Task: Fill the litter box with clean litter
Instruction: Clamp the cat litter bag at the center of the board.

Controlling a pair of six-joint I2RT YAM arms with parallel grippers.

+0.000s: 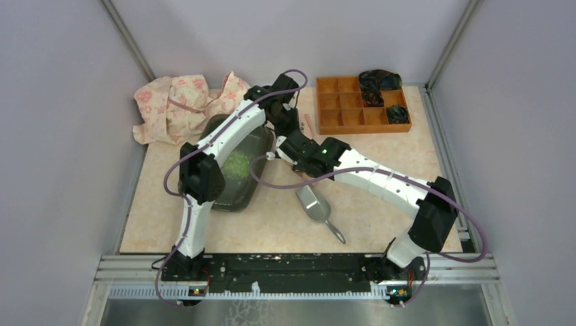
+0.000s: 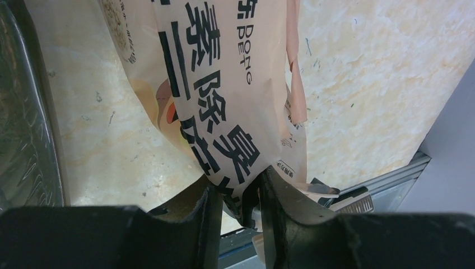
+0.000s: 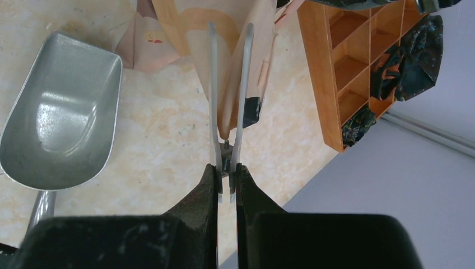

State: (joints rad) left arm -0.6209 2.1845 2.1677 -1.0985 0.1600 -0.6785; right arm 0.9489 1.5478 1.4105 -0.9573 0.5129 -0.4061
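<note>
At the upper left of the top view lies a crumpled pale-pink flower-printed heap of cloth [image 1: 173, 102]. Just right of it and lower sits the litter box [image 1: 234, 200], a large dark grey shallow plastic tray with rounded corners, partly covered by the left arm. Inside it the clean litter [image 1: 238, 164] shows as a loose patch of tiny light-green granules over only part of the floor, so I judge the filling begun but far from done.

Right of the tray's rim, in the left wrist view, the left gripper [image 2: 238, 182] is clamped partway closed on a peach-pink plastic bag with black printed characters [image 2: 224, 84]. The bag hangs above the bare beige marbled table [image 1: 285, 224], beside the box and not over it.

Further right, the right gripper [image 3: 227, 171] is all but closed on the base of a pair of thin metal blades [image 3: 213, 84], with a fold of the bag between them. What that tool is I cannot tell.

Below it a grey metal scoop [image 1: 314, 202] lies empty on the table. An orange compartmented organiser tray [image 1: 360, 129] sits at the upper right.

Getting more litter from the bag into the box is still left.
</note>
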